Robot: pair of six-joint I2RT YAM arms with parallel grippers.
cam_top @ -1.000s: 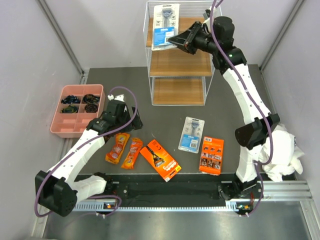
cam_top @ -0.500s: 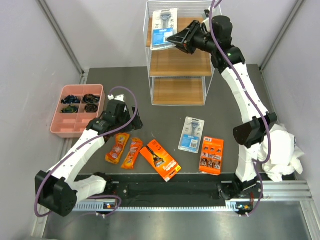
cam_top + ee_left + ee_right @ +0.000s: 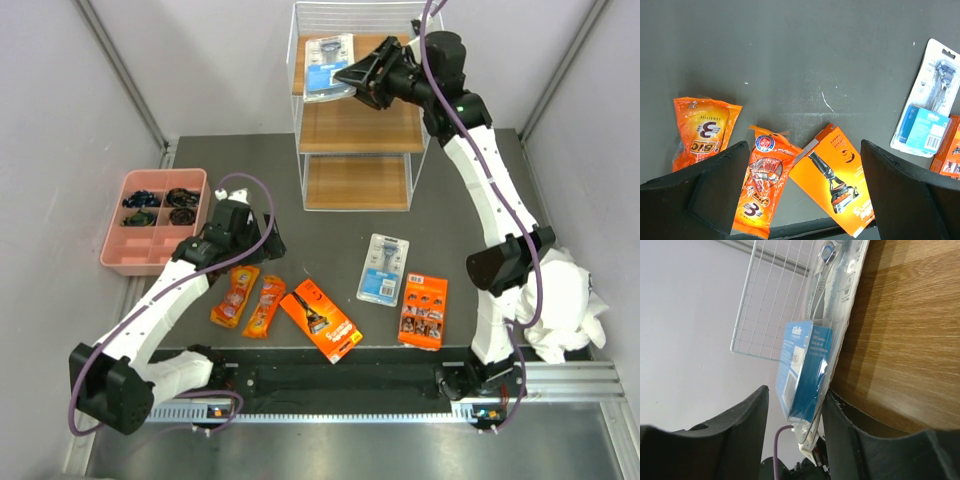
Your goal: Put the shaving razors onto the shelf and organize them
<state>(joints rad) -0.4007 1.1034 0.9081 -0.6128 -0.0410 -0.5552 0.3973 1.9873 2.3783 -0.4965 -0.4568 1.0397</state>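
Note:
One clear-and-blue blister razor pack lies tilted on the top board of the white wire shelf. My right gripper is open around its lower end; one finger is apart from it, the other against it. On the table lie two orange pouches, a long orange box, a second blister card and an orange card. My left gripper hangs wide open above a pouch and the box, holding nothing.
A pink compartment tray with small dark items stands at the table's left. The shelf's wire side frame rises beside the pack. The middle and lowest boards of the shelf are bare. Grey walls close in left and right.
My right gripper's jaws have spread apart and the blister pack has sunk from upright to lying lower on the top board. The left arm has not moved.

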